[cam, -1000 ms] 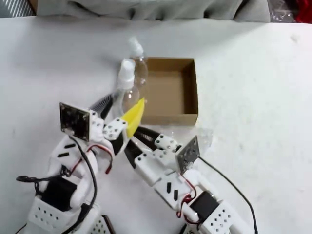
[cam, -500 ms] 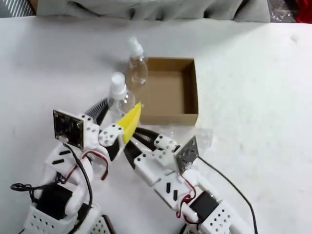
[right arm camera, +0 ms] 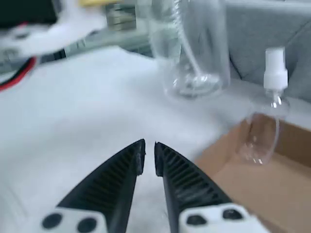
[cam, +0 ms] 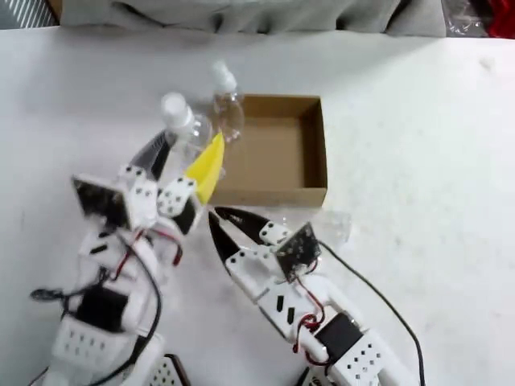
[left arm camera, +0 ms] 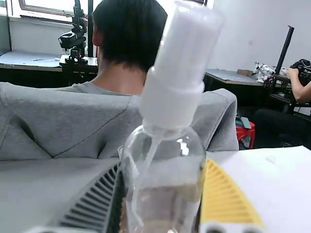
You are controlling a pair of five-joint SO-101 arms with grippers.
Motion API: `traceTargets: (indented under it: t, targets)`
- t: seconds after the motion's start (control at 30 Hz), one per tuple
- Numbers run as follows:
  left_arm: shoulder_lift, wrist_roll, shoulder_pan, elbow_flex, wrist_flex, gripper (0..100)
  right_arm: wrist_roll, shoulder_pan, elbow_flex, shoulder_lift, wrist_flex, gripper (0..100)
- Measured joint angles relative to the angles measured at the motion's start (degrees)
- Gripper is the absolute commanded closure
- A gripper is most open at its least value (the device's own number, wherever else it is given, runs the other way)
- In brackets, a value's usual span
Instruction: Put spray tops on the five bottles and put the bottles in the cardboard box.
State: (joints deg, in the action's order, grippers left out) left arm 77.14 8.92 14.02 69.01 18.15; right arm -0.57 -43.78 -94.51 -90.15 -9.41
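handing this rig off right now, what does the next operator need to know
Left gripper: shut on a capped bottle, held left of the cardboard box.
Right gripper: shut, empty, in front of the box.
Second capped bottle: standing in the box's far left corner.
Done: spray tops on these two bottles.
Left: one bottle stands in the box; box the held one, then cap and box the other three.

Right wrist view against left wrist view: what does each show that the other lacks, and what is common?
Right wrist, not left: the right gripper, fingers together above the table, plus the cardboard box and a second capped bottle in it. Left wrist, not right: the spray top on the held bottle, gripped on both sides by the left gripper. Both: the held bottle's clear body.
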Motion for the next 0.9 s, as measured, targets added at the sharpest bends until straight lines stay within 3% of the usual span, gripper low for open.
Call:
traceTargets:
  t: [0.37,0.67,0.9]
  targets:
    - [-30.15,0.00,-1.49,0.00,-27.34,97,-1.49,17.93,6.77,0.09,-11.34,98.4]
    - [-51.08,0.00,-1.49,-4.84,-37.19,98,-1.49,24.70,7.12,0.09,-11.34,98.4]
    - [-57.67,0.00,-1.49,-4.84,-44.84,98,-1.67,31.03,8.00,1.23,-13.54,98.4]
